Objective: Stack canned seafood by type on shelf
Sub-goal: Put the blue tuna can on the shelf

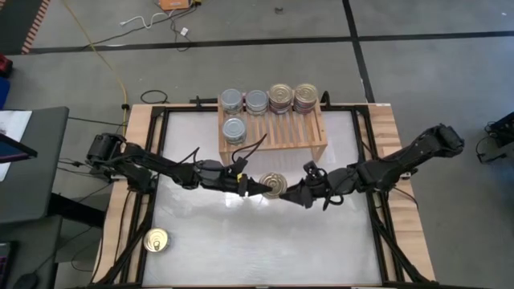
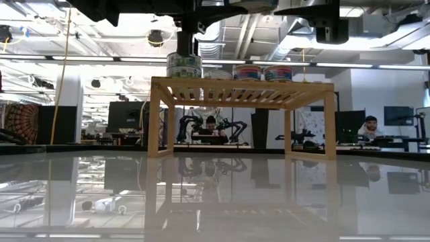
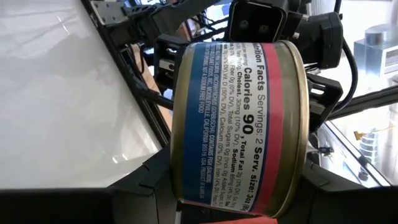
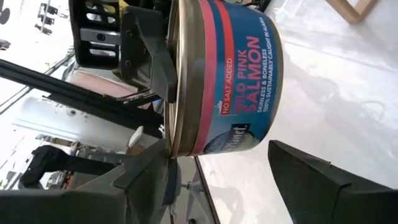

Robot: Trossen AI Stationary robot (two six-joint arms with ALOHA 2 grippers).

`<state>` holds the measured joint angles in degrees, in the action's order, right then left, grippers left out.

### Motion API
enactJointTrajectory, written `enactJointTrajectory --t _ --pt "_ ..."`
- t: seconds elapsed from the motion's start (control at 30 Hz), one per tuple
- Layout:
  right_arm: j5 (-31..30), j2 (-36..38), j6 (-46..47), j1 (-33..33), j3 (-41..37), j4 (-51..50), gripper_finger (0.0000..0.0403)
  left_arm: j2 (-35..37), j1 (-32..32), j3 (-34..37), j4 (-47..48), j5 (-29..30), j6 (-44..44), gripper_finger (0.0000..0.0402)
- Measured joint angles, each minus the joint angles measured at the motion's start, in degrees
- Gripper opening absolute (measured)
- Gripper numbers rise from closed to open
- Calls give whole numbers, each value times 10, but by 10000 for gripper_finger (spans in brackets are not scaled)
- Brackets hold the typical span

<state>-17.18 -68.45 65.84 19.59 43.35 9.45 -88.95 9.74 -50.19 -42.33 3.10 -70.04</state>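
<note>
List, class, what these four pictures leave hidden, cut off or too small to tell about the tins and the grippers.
- Low view: both grippers are above the frame's top edge.
- High view: labels on the shelf stacks are too small to read.
- Left wrist view: the held salmon can fills the frame, hiding the left gripper.
- Right wrist view: the can's far face is turned away from the right gripper.

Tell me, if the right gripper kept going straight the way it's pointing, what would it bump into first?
Most likely the salmon can held by the left gripper. The right gripper, open, points right at it, with the can already between its fingers.
</note>
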Motion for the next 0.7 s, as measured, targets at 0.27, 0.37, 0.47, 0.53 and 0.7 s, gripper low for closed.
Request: enactJointTrajectory --t 0.27,0.37,0.47,0.53,0.7 --pt "9 -1 -14 -41 0 -3 297 1 -1 0 21 9 -16 181" --pt "7 -1 -21 -41 -1 -3 297 1 0 0 24 1 -18 181" --pt "7 -1 -22 -46 -1 -2 297 1 0 0 24 0 -18 182" --pt "8 -1 -16 -53 -1 -2 297 1 0 0 26 0 -18 183" --pt "8 -1 -23 -60 -1 0 289 1 0 0 28 0 -18 188"
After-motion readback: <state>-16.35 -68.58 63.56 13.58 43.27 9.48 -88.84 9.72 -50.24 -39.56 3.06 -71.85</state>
